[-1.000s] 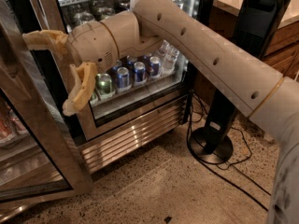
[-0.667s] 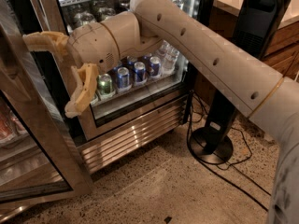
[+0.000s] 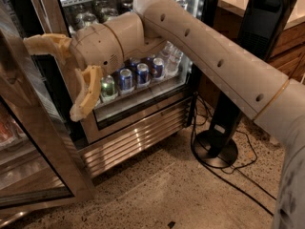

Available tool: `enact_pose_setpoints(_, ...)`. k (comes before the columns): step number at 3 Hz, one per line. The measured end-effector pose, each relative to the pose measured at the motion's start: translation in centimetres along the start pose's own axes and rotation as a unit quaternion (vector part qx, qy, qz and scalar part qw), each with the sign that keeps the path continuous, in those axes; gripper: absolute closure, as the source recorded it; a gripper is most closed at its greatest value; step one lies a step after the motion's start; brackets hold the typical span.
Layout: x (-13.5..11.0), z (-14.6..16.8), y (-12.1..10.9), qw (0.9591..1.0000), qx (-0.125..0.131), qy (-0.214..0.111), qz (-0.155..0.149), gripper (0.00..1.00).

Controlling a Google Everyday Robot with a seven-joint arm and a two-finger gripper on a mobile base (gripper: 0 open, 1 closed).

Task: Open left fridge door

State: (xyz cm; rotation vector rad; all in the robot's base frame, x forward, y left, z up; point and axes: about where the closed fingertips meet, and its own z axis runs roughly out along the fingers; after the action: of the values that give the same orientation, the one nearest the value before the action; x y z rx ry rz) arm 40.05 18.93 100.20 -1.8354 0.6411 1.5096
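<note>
The left fridge door [image 3: 35, 113], clear glass in a wide bronze-brown metal frame, stands swung out toward the camera at the left edge of the view. My gripper [image 3: 52, 80] is open right beside the door's inner edge. Its upper yellow finger [image 3: 45, 43] reaches up to the frame, and the lower finger [image 3: 88, 97] hangs down in front of the gap. My pale arm [image 3: 214, 61] crosses from the right. Behind it is the twin glass door [image 3: 143, 87], showing silver-blue cans [image 3: 126, 78].
A black tower fan [image 3: 248, 66] stands on a round base [image 3: 217, 150] to the right of the fridge, with black cables [image 3: 238, 185] trailing over the speckled floor. A wooden counter [image 3: 286, 37] sits at the far right. The metal vent grille [image 3: 138, 137] runs under the twin door.
</note>
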Motion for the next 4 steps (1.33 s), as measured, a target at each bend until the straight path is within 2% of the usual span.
enact_pose_setpoints(1,0.0,0.2,0.6,0.9999,-0.015,-0.001,0.003,0.0)
enact_pose_setpoints(3,-0.2,-0.1,0.7,0.9999,-0.015,-0.001,0.003,0.0)
enact_pose_setpoints(4,-0.7,-0.6,1.7,0.9989,0.043,0.015,0.012,0.0)
